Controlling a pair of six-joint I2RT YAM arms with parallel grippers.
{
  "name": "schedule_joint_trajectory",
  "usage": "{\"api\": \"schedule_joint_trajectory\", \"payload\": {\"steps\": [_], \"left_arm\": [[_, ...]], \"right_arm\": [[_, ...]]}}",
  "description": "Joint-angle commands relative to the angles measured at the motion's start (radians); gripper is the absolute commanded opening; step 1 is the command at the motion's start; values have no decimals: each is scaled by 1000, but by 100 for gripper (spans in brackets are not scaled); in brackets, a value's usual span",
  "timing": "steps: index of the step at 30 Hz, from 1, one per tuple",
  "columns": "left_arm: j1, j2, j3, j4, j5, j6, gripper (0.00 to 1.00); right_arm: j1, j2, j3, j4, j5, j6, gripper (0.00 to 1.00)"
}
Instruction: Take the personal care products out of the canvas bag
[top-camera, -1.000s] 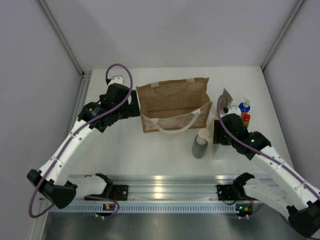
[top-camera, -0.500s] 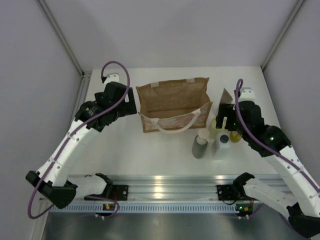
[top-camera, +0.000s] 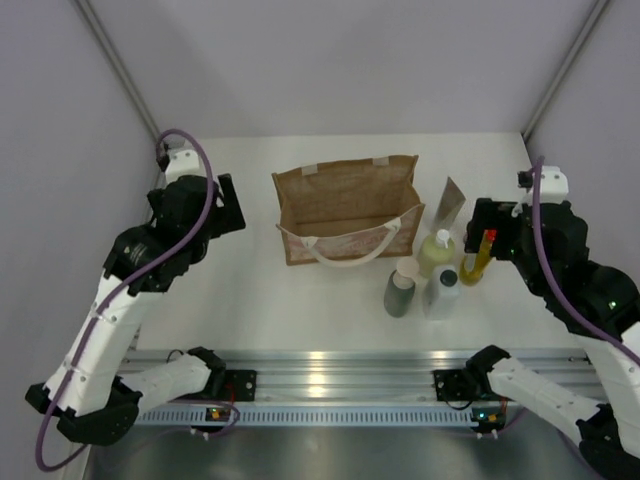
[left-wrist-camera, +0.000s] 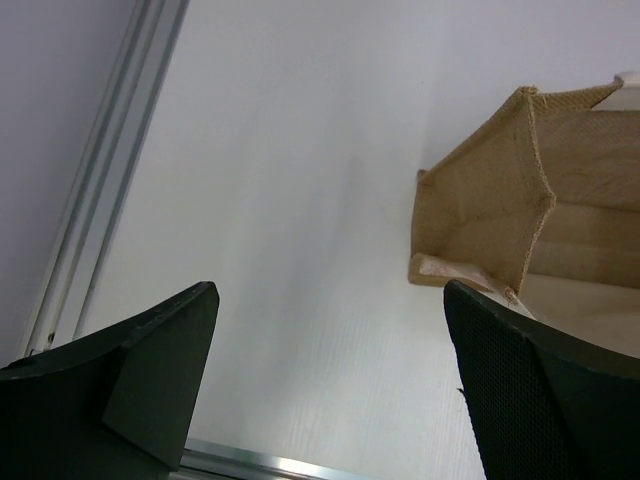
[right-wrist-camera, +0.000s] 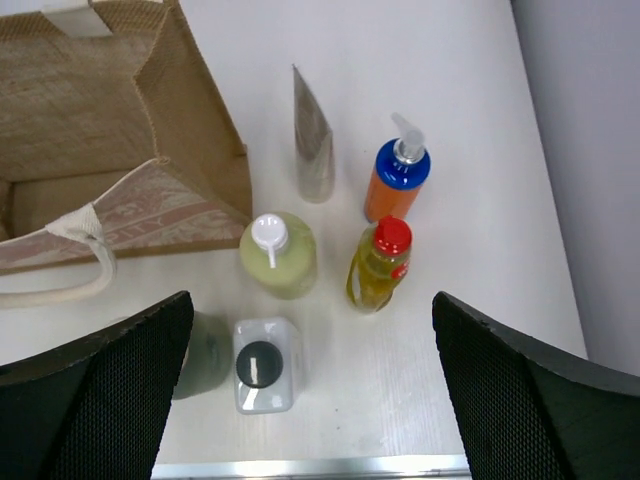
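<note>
Outside, bottles (right-wrist-camera: 278, 255) and sachet (right-wrist-camera: 313, 150) stand beside the canvas bag (right-wrist-camera: 200, 130) — jaws spread.

Canvas bag (right-wrist-camera: 190, 130) upper left, 6 products (right-wrist-camera: 278, 262) beside it, gripper (right-wrist-camera: 312, 300) spread

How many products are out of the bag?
6, right of the brown canvas bag: grey sachet, orange-blue bottle, amber red-capped bottle, pale-yellow bottle, white square bottle, grey cylinder. Bag interior partly hidden.
</note>
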Motion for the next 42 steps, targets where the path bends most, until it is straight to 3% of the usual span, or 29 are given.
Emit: {"api": "schedule_joint_trajectory", "payload": {"steps": [1, 14, 20, 42], "left_arm": [[3, -75, 1, -19, -52, 38, 99], [3, -345, -167, -46, -76, 75, 99], [4, -426, -213, -60, -61, 73, 98], [3, -377, -195, -60, -107, 61, 99]], "right_arm": [[-3, -32, 84, -131, 77, -41, 99], [-1, -167, 187, -362, 157, -56, 100], [-1, -249, 202, -367, 113, -62, 99], [-1, -264, 134, -327, 152, -68, 99]]}}
